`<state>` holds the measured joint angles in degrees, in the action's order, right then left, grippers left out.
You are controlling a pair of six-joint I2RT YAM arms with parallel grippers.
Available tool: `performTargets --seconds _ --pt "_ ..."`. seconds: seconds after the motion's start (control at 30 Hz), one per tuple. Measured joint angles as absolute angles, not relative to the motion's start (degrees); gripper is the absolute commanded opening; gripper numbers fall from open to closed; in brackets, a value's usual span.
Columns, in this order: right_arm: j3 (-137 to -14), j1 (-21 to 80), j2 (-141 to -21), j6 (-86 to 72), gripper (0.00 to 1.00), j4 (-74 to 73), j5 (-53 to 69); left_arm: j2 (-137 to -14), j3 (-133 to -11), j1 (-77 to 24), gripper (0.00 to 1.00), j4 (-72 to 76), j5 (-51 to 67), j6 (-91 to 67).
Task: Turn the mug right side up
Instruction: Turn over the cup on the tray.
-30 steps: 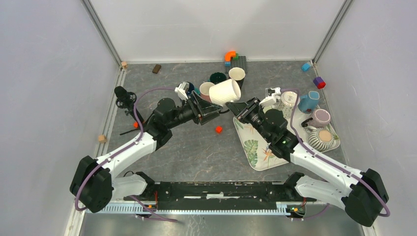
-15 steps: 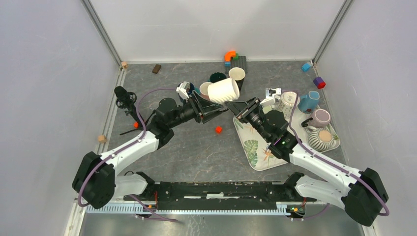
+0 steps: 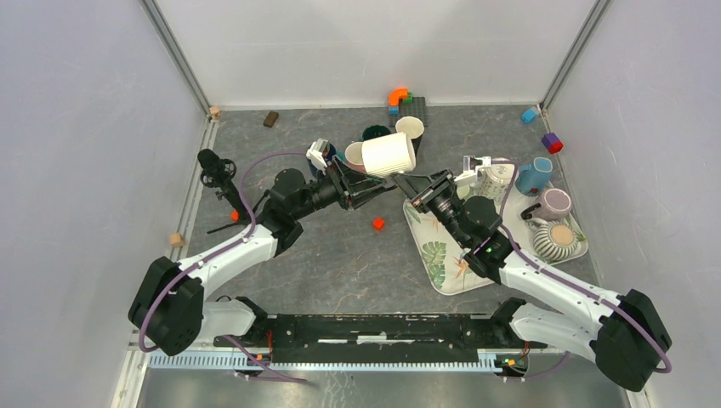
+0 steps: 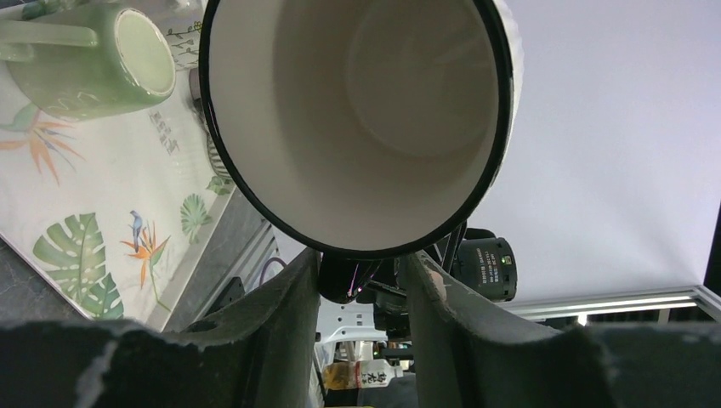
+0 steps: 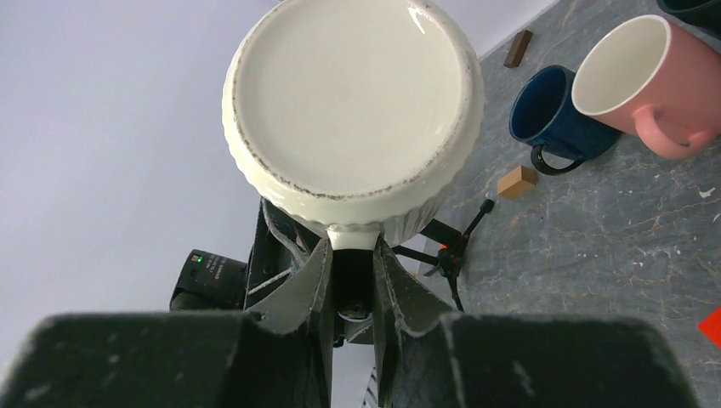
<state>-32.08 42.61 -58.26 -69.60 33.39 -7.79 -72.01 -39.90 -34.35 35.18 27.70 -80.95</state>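
Left gripper jaws narrowed beneath the white ribbed mug, grip unclear; right gripper clamps it aloft; handover likely.

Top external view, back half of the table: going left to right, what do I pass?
Wooden cube → brown block → white ribbed mug → light blue block → purple block.

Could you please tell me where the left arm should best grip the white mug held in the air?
Probably the handle under the white mug, from its open mouth side: the mouth faces the left fingers, while the right fingers hold the handle from the base end.
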Motion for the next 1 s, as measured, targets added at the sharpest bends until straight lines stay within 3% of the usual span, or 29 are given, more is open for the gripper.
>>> performTargets --seconds 1.0 --pt "-29.32 42.57 -58.98 -74.46 0.0 41.76 -5.58 -69.23 -39.88 -34.35 0.4 34.37 27.07 -81.1"
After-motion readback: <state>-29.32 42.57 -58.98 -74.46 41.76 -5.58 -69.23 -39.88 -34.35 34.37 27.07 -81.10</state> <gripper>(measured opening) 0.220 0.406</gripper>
